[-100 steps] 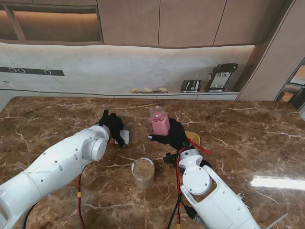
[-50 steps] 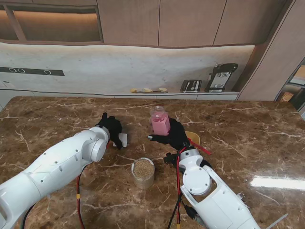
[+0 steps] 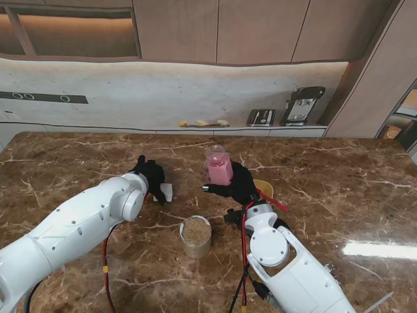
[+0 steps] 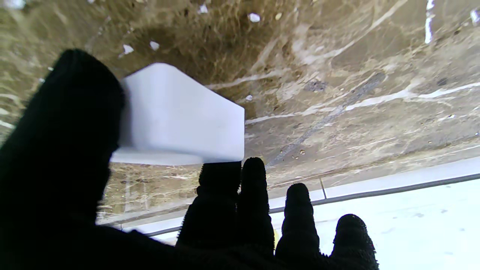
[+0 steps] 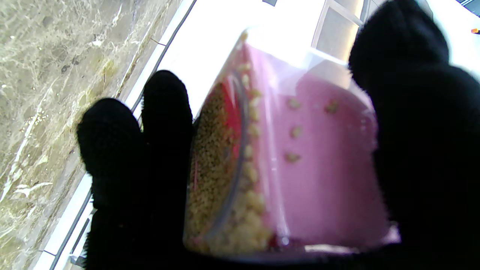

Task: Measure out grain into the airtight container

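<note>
The pink container (image 3: 218, 170) sits in the right hand (image 3: 236, 184), lifted off the brown table (image 3: 339, 189). The black glove fingers (image 5: 165, 123) wrap one side and the thumb presses the other. Grain lies inside it, and a few bits stick to its pink wall. A round jar of grain (image 3: 195, 235) stands on the table near this hand, closer to me. A yellow thing (image 3: 264, 187) peeks out just behind the hand. The left hand (image 3: 152, 176) is well apart and pinches a small white box (image 4: 180, 116) between thumb and fingers.
</note>
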Controlling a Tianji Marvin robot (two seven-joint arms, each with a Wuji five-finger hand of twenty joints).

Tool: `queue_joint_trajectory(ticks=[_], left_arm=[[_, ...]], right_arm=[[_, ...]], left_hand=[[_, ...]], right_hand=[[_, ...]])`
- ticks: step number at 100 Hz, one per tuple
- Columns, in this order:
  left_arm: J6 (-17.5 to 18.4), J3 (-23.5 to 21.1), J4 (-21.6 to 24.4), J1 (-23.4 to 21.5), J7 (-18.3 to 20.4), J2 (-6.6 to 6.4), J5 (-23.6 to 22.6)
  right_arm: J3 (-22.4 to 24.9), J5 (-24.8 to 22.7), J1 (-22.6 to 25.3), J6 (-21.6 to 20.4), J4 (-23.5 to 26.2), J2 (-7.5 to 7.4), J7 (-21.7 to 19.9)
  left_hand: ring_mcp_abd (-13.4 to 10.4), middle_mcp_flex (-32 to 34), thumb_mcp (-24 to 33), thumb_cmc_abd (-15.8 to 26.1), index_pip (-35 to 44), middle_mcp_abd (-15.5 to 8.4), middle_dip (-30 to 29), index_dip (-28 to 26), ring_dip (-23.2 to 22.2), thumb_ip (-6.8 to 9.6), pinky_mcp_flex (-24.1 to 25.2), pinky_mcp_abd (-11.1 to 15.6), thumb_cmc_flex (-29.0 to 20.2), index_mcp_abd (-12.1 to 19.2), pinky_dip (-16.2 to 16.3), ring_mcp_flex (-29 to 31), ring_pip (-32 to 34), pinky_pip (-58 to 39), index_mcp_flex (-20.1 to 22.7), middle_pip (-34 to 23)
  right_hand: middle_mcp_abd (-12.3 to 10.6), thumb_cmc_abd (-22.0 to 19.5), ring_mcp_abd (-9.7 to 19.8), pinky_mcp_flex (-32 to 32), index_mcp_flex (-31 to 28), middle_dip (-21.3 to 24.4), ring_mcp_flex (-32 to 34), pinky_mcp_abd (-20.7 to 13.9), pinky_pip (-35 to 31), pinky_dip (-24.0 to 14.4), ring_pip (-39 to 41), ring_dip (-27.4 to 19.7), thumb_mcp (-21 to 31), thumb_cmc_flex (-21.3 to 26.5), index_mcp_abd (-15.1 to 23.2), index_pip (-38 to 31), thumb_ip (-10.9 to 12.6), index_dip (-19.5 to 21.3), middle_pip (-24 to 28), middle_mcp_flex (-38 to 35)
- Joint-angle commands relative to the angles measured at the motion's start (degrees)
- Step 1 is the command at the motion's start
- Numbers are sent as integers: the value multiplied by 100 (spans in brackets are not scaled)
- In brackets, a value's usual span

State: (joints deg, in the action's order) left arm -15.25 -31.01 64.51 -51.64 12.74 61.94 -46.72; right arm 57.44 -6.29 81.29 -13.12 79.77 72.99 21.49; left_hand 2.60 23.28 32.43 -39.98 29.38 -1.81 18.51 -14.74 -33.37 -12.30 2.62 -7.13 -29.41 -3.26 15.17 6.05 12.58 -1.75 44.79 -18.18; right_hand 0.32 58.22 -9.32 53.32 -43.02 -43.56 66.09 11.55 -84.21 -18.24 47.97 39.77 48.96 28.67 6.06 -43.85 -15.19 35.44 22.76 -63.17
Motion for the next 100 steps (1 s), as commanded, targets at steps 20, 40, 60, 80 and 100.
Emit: queue_joint_trajectory(ticks=[20, 40, 60, 80, 100], left_arm=[[23, 131, -32, 11, 111, -36, -12], [21, 202, -63, 36, 100, -31, -9], [-8, 234, -29, 27, 172, -50, -13], [-40, 254, -38, 18, 185, -46, 30], [17, 209, -62, -2, 187, -39, 110]], right_arm=[[22, 26, 35, 9, -14, 11, -67], [26, 30, 36, 4, -14, 12, -61], [29, 42, 43, 8, -13, 13, -63], [33, 44, 49, 10, -5, 13, -59], [39, 40, 50, 19, 0, 11, -61]], left_hand=[[-24, -278, 946, 699, 86, 132, -80, -192, -24, 523, 21, 69, 11, 1049, -164, -298, -246, 105, 25, 124], [-38, -358, 927, 678, 173, 128, -65, -369, -32, 527, 9, 87, 38, 1099, -222, -308, -324, 128, -381, 131], [-46, -485, 917, 671, 381, 126, -23, -603, -51, 544, 2, 98, 85, 998, -280, -332, -396, 141, -1071, 146], [-67, -610, 841, 706, 290, 105, 14, -671, -60, 545, -2, 134, 166, 902, -312, -361, -456, 151, -1825, 146], [-75, -671, 529, 683, 118, 86, 56, -653, -62, 527, -7, 127, 284, 793, -372, -367, -532, 182, -2076, 158]], right_hand=[[-586, -1626, 773, -78, -804, -242, 323, -414, 56, -151, 215, -29, 1582, 1071, 1215, -1019, -14, 121, 1044, -722], [-586, -1628, 768, -78, -801, -241, 327, -414, 56, -152, 217, -29, 1583, 1067, 1214, -1018, -15, 120, 1045, -723], [-588, -1628, 768, -79, -806, -240, 327, -414, 56, -152, 218, -30, 1585, 1068, 1212, -1021, -15, 121, 1043, -719], [-594, -1630, 765, -79, -805, -243, 322, -414, 56, -152, 217, -30, 1586, 1066, 1219, -1018, -15, 119, 1049, -729], [-587, -1629, 761, -79, -800, -241, 322, -414, 56, -152, 219, -30, 1588, 1065, 1208, -1018, -16, 121, 1050, -729]])
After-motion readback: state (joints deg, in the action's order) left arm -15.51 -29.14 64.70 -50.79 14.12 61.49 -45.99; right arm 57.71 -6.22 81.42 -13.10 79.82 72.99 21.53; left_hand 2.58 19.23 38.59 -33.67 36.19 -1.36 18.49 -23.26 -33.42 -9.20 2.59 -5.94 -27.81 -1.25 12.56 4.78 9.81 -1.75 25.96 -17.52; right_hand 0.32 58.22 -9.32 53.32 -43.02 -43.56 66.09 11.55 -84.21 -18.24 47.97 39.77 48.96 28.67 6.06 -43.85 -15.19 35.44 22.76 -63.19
